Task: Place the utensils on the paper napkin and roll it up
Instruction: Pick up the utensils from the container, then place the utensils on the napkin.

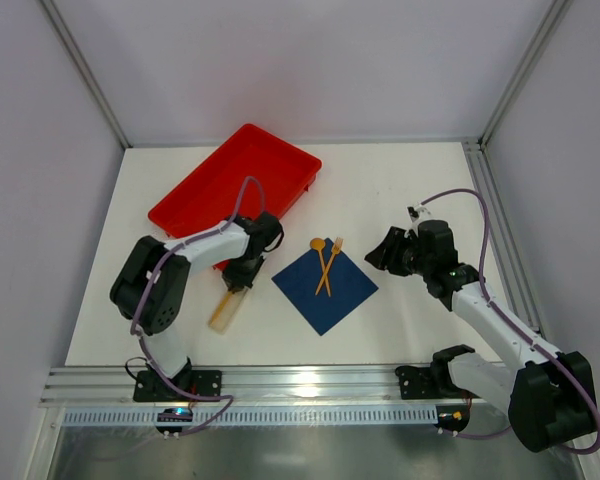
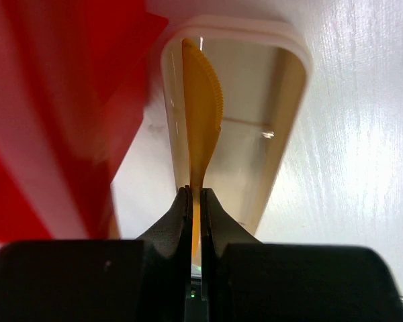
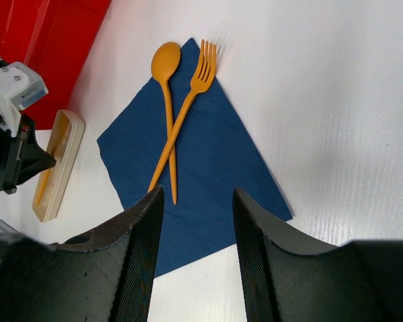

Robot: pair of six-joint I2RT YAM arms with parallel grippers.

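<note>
The navy paper napkin (image 1: 325,290) lies flat mid-table, also in the right wrist view (image 3: 215,168). An orange spoon (image 1: 318,246) (image 3: 166,100) and an orange fork (image 1: 336,246) (image 3: 200,75) lie crossed on its far corner. My left gripper (image 1: 242,275) (image 2: 196,191) is shut on a third orange utensil, a knife with a serrated edge (image 2: 201,107), held edge-on just above a pale beige holder (image 2: 282,134). My right gripper (image 1: 390,250) (image 3: 196,191) is open and empty, hovering right of the napkin.
The red tray (image 1: 235,180) (image 2: 54,100) sits at the back left, close behind my left gripper. The beige holder (image 1: 226,310) (image 3: 57,161) lies left of the napkin. Aluminium rails run along the right and near edges.
</note>
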